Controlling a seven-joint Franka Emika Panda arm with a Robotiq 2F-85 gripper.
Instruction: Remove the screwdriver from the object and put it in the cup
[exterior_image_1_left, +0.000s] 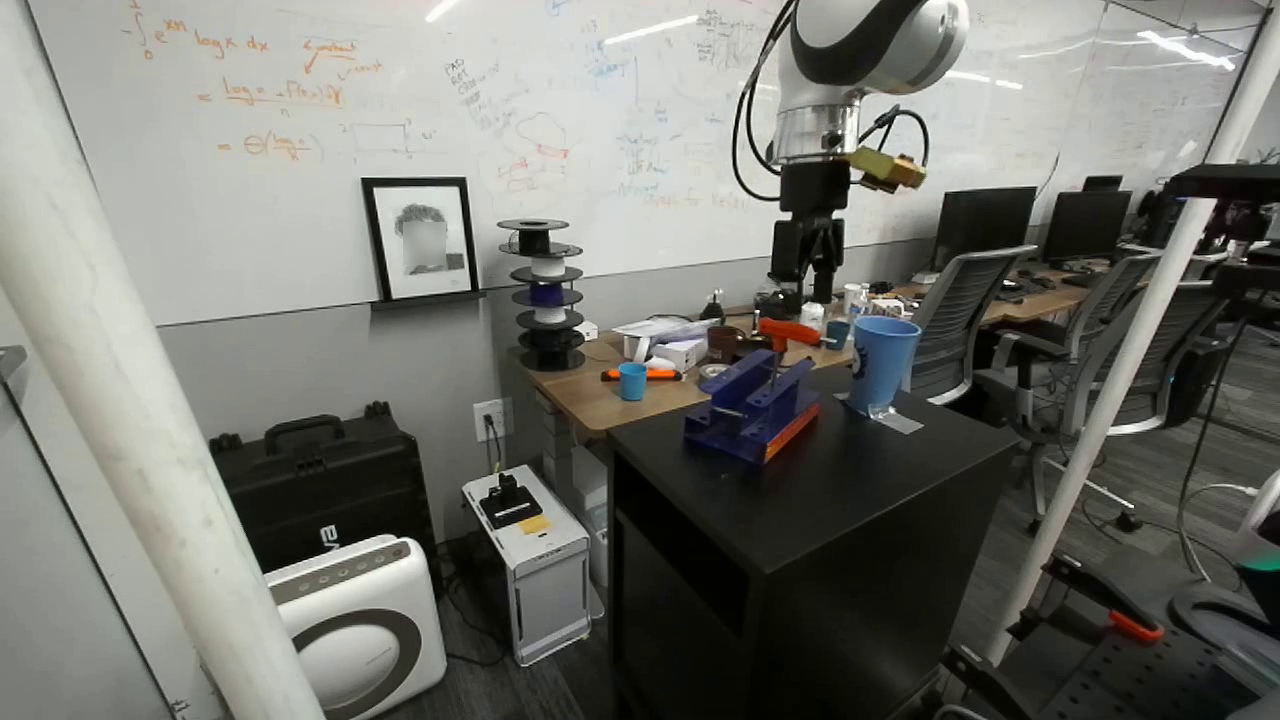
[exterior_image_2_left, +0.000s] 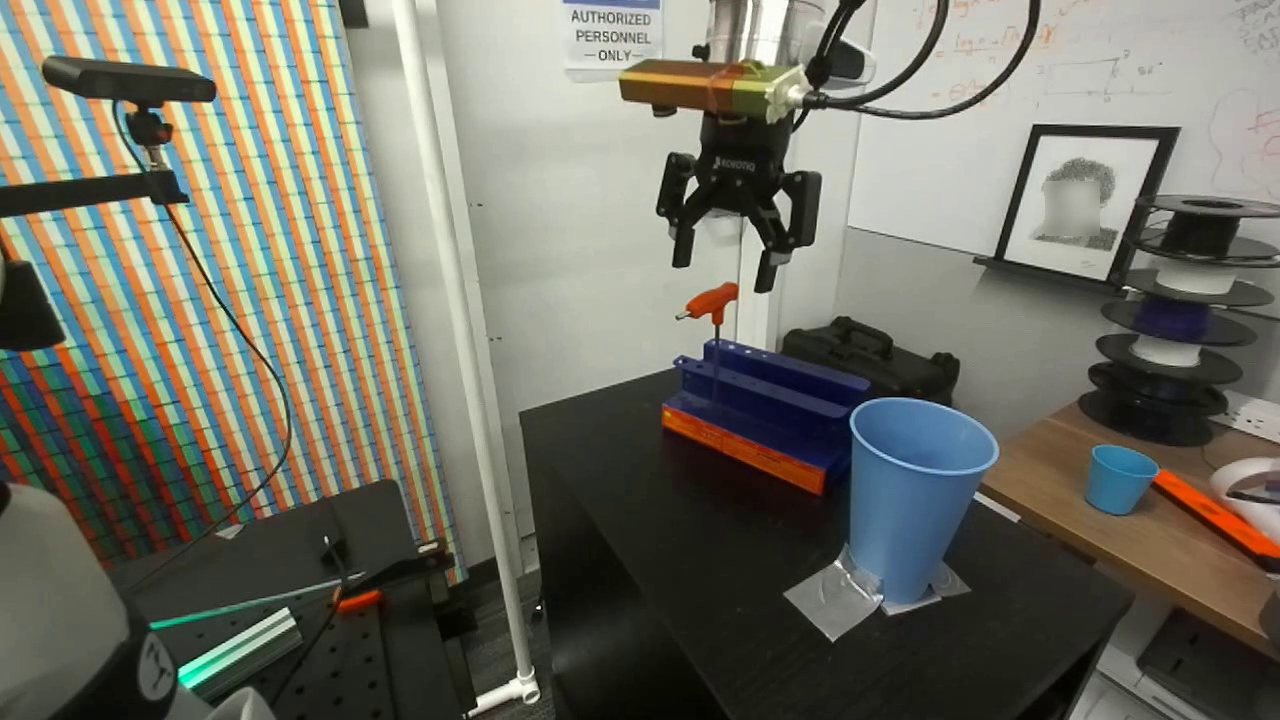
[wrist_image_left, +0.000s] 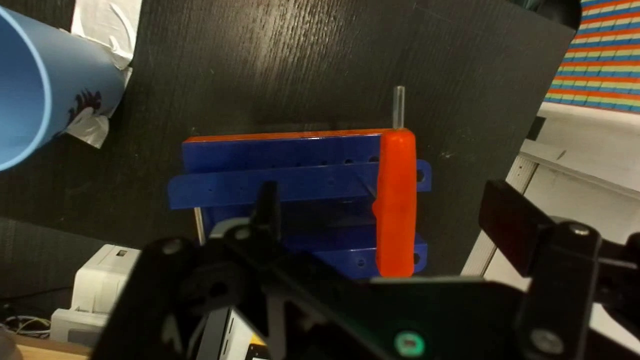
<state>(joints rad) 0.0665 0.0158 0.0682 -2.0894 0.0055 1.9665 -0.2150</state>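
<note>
Orange-handled, the screwdriver (exterior_image_2_left: 713, 303) is standing upright in the holder (exterior_image_2_left: 775, 400), below your empty, wide-spread gripper (exterior_image_2_left: 722, 277). You should be descending centred on the handle (wrist_image_left: 397, 205), pinching its narrow sides, then lifting straight until it is coming free.

The black cabinet top (exterior_image_2_left: 720, 540) carries a light blue cup (exterior_image_2_left: 915, 500), upright. Silver tape (exterior_image_2_left: 835, 600) lies at the cup's foot; a dark blue holder (exterior_image_2_left: 765, 420) sits near the cup, apart.
</note>
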